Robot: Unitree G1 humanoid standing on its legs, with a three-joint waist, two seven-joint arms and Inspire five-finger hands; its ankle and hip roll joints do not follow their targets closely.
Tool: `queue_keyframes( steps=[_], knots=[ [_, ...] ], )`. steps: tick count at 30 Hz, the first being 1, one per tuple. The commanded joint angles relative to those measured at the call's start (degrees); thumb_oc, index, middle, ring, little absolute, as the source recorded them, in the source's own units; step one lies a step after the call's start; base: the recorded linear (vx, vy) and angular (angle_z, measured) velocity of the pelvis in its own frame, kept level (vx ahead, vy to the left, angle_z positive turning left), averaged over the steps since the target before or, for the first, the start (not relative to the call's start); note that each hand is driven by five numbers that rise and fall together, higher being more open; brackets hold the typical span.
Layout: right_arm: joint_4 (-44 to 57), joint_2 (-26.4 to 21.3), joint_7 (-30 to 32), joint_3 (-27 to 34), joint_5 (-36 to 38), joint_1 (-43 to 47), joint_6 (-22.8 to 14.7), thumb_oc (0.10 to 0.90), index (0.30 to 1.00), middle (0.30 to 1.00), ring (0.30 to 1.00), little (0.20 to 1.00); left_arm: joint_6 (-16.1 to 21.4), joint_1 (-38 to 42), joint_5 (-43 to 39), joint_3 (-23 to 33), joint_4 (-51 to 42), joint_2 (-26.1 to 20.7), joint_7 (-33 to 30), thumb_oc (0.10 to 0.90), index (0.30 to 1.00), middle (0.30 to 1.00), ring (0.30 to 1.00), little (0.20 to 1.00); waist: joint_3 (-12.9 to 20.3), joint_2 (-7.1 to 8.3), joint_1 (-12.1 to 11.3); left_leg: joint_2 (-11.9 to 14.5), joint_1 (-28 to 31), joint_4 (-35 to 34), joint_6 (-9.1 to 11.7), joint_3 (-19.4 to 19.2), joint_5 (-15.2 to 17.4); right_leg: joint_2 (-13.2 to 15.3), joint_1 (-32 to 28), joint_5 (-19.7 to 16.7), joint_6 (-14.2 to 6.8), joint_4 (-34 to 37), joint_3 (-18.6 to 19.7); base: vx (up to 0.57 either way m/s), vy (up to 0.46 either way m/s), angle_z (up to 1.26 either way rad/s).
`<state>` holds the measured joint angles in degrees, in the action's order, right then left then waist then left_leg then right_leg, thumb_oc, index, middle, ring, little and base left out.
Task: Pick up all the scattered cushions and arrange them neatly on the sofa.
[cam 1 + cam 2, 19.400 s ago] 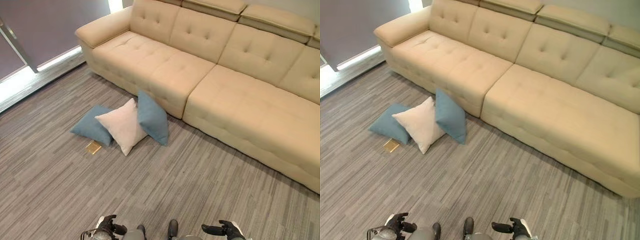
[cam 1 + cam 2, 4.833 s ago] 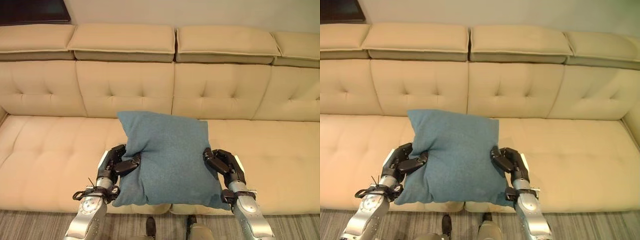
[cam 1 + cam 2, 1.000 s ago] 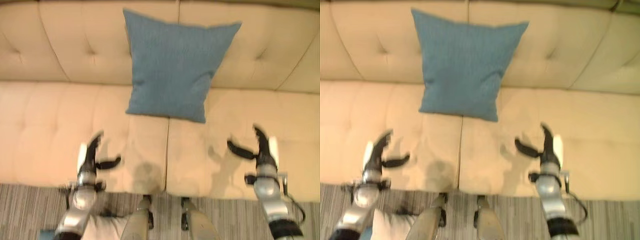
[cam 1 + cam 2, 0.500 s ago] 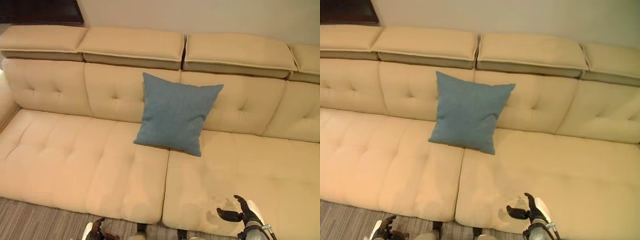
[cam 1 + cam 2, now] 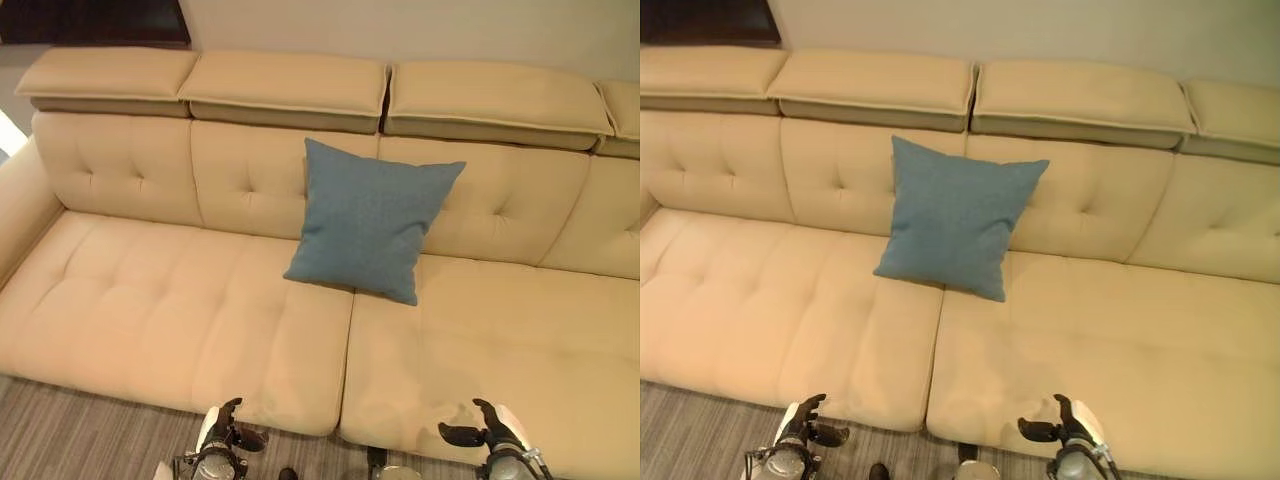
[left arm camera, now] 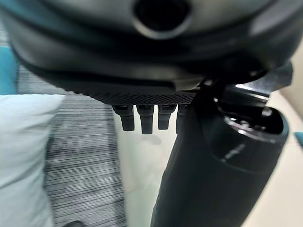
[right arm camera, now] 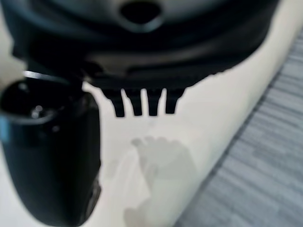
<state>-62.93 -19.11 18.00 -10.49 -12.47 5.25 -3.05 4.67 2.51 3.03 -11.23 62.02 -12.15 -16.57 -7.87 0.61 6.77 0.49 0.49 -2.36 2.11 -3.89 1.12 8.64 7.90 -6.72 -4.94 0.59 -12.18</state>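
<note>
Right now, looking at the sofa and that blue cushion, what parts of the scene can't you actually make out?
- The blue cushion hides the sofa backrest behind it; whether its back lies flat against it cannot be told.
- The sofa's right end is cut off by the edge of both eye views.
- The white cushion on the floor is blurred and cut off by the left wrist view's edge.
- The left hand and right hand sit low and small at the frame's bottom.

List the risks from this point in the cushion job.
1. The blue cushion leans tilted against the sofa backrest, its bottom edge over the seam between two seats; it may slump or tip forward.
2. A white cushion lies on the floor close to the open left hand. Turning for it, the robot might step on it.
</note>
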Motion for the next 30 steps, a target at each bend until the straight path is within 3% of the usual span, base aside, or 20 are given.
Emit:
queue_keyframes(
  steps=[1, 3, 6, 9, 11, 15, 18, 21, 26, 30],
  knots=[
    [-0.45, -1.04, 2.28, -1.04, 0.83, 2.95, 0.09, 0.8, 0.9, 0.9, 0.9, 0.9, 0.65, -0.04, 1.33, 0.73, 0.63, -2.91, -2.38, 0.8, 0.9, 0.9, 0.9, 0.9, -1.43, 2.02, -1.26, -2.7, -0.31, 2.37, -3.11, 1.84, 6.49, -3.06, 7.36, 0.6, -4.11, -1.36, 5.55, -0.28, 0.042, -0.01],
    [-1.15, -0.44, 2.06, -1.78, 1.28, 3.5, 0.25, 0.8, 0.9, 0.9, 0.9, 0.9, 0.55, 0.55, 1.27, 0.73, 1.05, -3.4, -2.4, 0.8, 0.9, 0.9, 0.9, 0.9, -2.42, 1.88, -1.6, -2.41, -2.41, 2.79, -3.58, 2.03, 5.27, -3.55, 7.7, 2.95, -4.24, -5.24, 9.21, -0.29, 0.03, 0.0],
    [-1.75, 0.23, 1.31, -2.49, 1.69, 3.09, -0.17, 0.8, 0.9, 0.9, 0.9, 0.9, 0.37, -0.29, 0.43, 1.06, 1.95, -3.53, -2.38, 0.8, 0.9, 0.9, 0.9, 0.9, -2.32, 1.45, -2.96, -1.92, -4.41, 2.65, -4.05, 2.48, 3.43, -3.57, 4.96, 6.71, -2.26, -11.92, 11.22, -0.23, -0.006, 0.06],
    [-2.55, 0.94, 0.83, -2.71, 1.86, 2.52, -0.2, 0.8, 0.9, 0.9, 0.9, 0.9, 0.13, -0.65, -0.22, 1.34, 2.44, -3.75, -2.14, 0.8, 0.9, 0.9, 0.9, 0.9, -1.33, 1.51, -3.72, -1.6, -5.89, 2.29, -3.91, 3.63, 2.17, -4.18, 2.88, 8.75, -1.77, -14.32, 13.58, -0.13, -0.088, 0.29],
    [-2.61, 1.79, 0.91, -2.53, 2.9, 1.66, -0.3, 0.8, 0.9, 0.9, 0.9, 0.9, -0.15, -0.59, -0.12, 0.92, 2.26, -4.34, -2.12, 0.8, 0.9, 0.9, 0.9, 0.9, 0.23, 2.44, -4.59, -1.39, -8.58, 2.24, -3.26, 5.72, 0.32, -5.21, -1.07, 10.54, -1.87, -15.65, 17.29, -0.18, -0.222, 0.72],
    [-0.27, 1.6, 1.04, -3.73, 3.13, 2.35, -0.87, 0.8, 0.9, 0.9, 0.9, 0.9, 0.01, 0.12, -1.09, 0.77, 1.78, -4.52, -2.57, 0.8, 0.9, 0.9, 0.9, 0.9, 0.71, 4.03, -6.31, -0.61, -12.68, 2.91, -1.79, 6.2, -2.41, -5.04, -5.52, 13.94, -1.01, -7.73, 15.94, -0.19, -0.237, 0.52],
    [-0.75, 0.86, 1.47, -5.06, 2.73, 3.31, -0.71, 0.8, 0.9, 0.9, 0.9, 0.9, 0.08, 0.76, -4.72, 1.37, 1.22, -3.51, -2.42, 0.8, 0.9, 0.9, 0.9, 0.9, -0.34, 3.52, -7.09, 0.55, -15.89, 2.82, 0.08, 7.58, -6.66, -7.9, -4.72, 15.55, 0.97, -5.81, 15.74, -0.21, -0.227, 0.43],
    [-1.84, -0.06, 1.9, -5.81, 2.37, 3.97, -0.34, 0.8, 0.9, 0.9, 0.9, 0.9, -0.15, 1.38, -5.94, 0.85, 1.85, -2.37, -2.37, 0.8, 0.9, 0.9, 0.9, 0.9, -2.04, 3.04, -7.34, 0.51, -18.07, 2.24, 0.65, 7.9, -8.84, -8.95, -4.41, 15.36, 1.98, -5.12, 12.62, -0.21, -0.161, 1.12],
    [-3.03, -0.01, 1.92, -5.82, 1.87, 3.31, 0.16, 0.8, 0.9, 0.9, 0.9, 0.9, -0.37, 0.51, -5.33, 0.89, 3.38, -1.88, -1.96, 0.8, 0.9, 0.9, 0.9, 0.9, -1.97, 4.42, -6.16, 0.09, -16.85, 7.15, 0.11, 5.43, -4.43, -7.36, -3.33, 13.99, 2.75, -4.75, 9.01, -0.16, -0.049, 0.75],
    [-3.76, 0.52, 1.3, -4.85, 2.55, 2.08, 0.1, 0.8, 0.9, 0.9, 0.9, 0.9, -1.13, -0.7, -6.06, 1.66, 5.7, -1.71, -1.46, 0.8, 0.9, 0.9, 0.9, 0.9, -0.99, 5.89, -4.06, 1.42, -11.57, 14.43, -0.39, 0.46, 3.81, -4.07, -2.15, 13.06, 3.2, -5.19, 4.1, -0.14, 0.036, 0.58]
  ],
)
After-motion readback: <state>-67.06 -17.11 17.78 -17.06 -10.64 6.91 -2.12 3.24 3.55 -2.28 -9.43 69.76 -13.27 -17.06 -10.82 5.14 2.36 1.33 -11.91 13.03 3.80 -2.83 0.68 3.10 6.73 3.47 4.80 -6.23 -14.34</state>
